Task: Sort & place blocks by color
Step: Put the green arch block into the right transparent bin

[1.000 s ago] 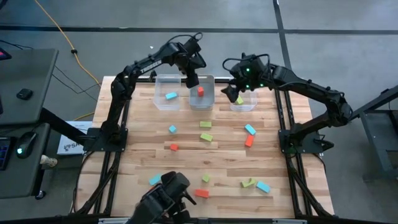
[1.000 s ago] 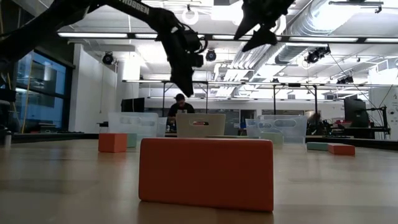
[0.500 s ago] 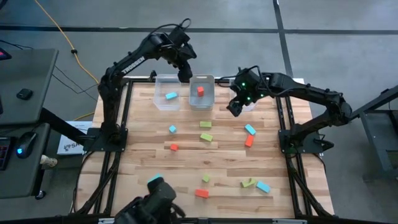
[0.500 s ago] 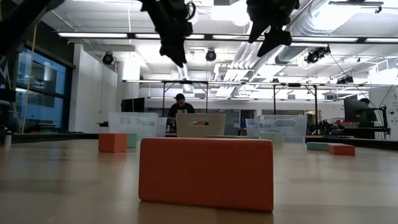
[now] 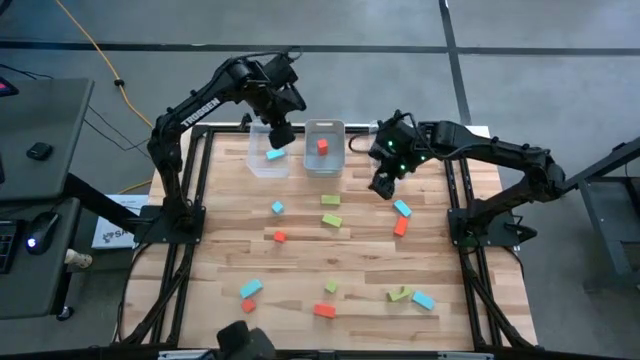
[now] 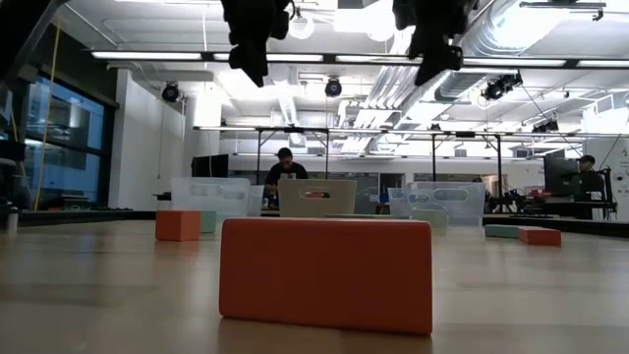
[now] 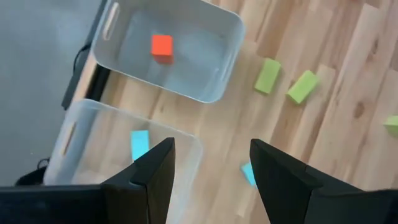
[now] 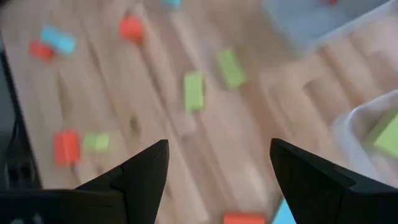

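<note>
Both grippers open and empty: left gripper [image 5: 281, 136] above bins, blocks [image 5: 330, 220] scattered below

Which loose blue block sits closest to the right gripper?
The blue block right beside the red bar, just below the right gripper. The other loose blue ones lie mid-table left and along the near edge.

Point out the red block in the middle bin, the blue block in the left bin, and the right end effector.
red block [image 5: 322, 145], high view, its top face.
blue block [image 5: 274, 155], high view, its top face.
right end effector [image 5: 383, 187], high view, midway between its open fingertips.
</note>
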You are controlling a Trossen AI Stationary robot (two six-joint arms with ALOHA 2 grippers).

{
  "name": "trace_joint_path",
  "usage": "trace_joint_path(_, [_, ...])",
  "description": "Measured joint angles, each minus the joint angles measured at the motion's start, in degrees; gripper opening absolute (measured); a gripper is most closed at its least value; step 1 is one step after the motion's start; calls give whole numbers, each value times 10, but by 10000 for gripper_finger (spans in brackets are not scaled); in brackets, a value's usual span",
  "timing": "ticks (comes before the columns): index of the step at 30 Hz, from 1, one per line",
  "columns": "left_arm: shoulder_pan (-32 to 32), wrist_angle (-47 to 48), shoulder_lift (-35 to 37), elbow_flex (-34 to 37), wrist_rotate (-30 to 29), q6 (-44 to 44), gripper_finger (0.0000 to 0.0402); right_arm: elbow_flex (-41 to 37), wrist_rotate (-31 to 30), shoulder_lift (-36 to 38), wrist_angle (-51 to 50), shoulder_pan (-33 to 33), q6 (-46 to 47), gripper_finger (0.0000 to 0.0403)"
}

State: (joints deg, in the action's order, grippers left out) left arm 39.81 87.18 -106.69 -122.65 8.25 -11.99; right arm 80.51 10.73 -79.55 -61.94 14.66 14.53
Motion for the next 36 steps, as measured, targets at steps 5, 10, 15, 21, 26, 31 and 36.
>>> trace_joint_path(5, [-28,1,0,0,0,23,184,0,-6,0,-59,-37,-29,271])
trace_joint_path(10, [-56,0,0,0,0,24,184,0,-7,0,-85,-91,-44,271])
trace_joint_path(15, [-75,-2,0,0,-1,28,184,0,-12,0,-103,-143,-27,271])
trace_joint_path(21, [-91,-2,0,0,-1,28,184,0,-28,-1,-109,-221,26,271])
trace_joint_path(26, [-102,-3,0,0,-1,23,184,0,-61,-19,-109,-305,44,271])
trace_joint_path(31, [-119,-9,0,0,-1,25,184,0,-67,-48,-99,-374,89,271])
trace_joint_path(36, [-142,-17,0,0,-1,28,184,0,-72,-90,-91,-435,129,271])
